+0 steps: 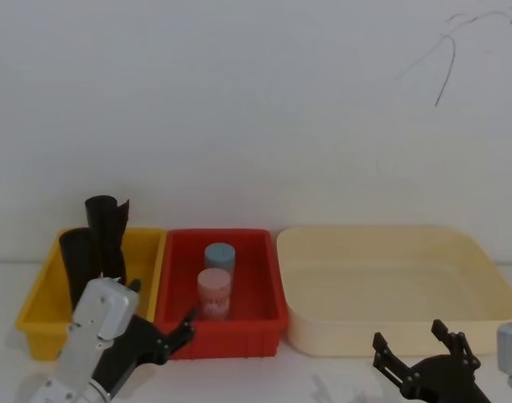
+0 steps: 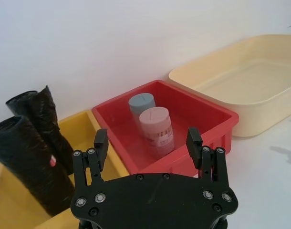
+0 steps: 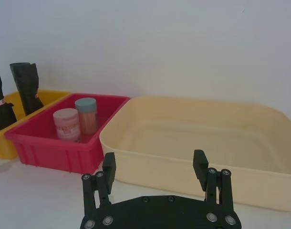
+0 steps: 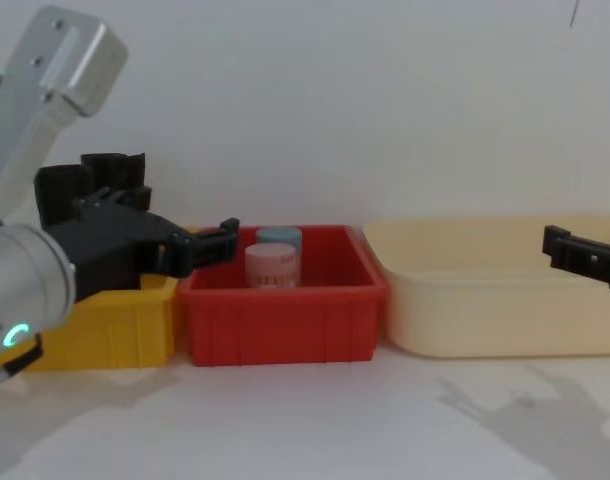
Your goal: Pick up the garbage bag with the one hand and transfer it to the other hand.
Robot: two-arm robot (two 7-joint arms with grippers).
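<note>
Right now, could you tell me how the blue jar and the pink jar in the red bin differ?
The blue jar has a blue-grey lid; the pink jar has a pale pink one. The blue jar stands farther back, the pink jar in front of it. In the chest view the blue jar's top sits higher than the pink jar's. Both stand upright in the red bin.

- A yellow bin (image 1: pixel 38 295) stands at the left end of a row of three containers on a white desk (image 1: pixel 264 382), before a plain white wall (image 1: pixel 239 101).
- A red bin (image 1: pixel 239 337) sits in the middle, just beside the yellow one.
- Two upright round canisters stand inside it: a pink canister (image 1: pixel 213 290) in front and a blue-capped canister (image 1: pixel 220 254) close behind.
- A wide, shallow cream tray (image 1: pixel 340 332) lies at the right end, just beside the red bin.
</note>
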